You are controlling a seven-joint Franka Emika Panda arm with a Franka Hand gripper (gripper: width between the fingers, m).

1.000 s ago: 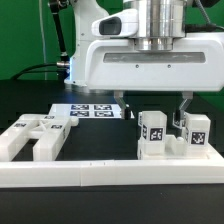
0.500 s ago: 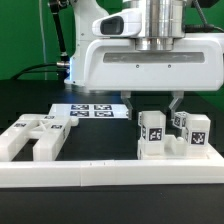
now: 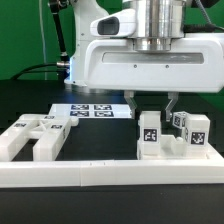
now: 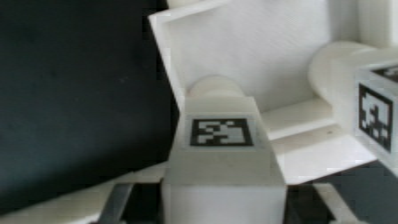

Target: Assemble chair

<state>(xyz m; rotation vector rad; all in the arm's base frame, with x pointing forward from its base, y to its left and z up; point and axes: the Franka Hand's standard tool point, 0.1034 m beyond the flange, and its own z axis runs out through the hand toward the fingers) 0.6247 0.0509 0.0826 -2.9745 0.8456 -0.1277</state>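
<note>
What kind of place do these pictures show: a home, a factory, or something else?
Most likely a robotics lab bench. A robot claw grips a tagged white chair part, and a marker board lies on the black table.

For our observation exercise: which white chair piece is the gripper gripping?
The upright tagged post clamped in the gripper; the tagged block beside it stands untouched.

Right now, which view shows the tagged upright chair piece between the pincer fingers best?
The wrist view: the upright chair piece sits large in mid-frame, its tag sharp and facing the camera. The exterior view shows it smaller, standing behind the border rail, with the pincer shut on its top.
</note>
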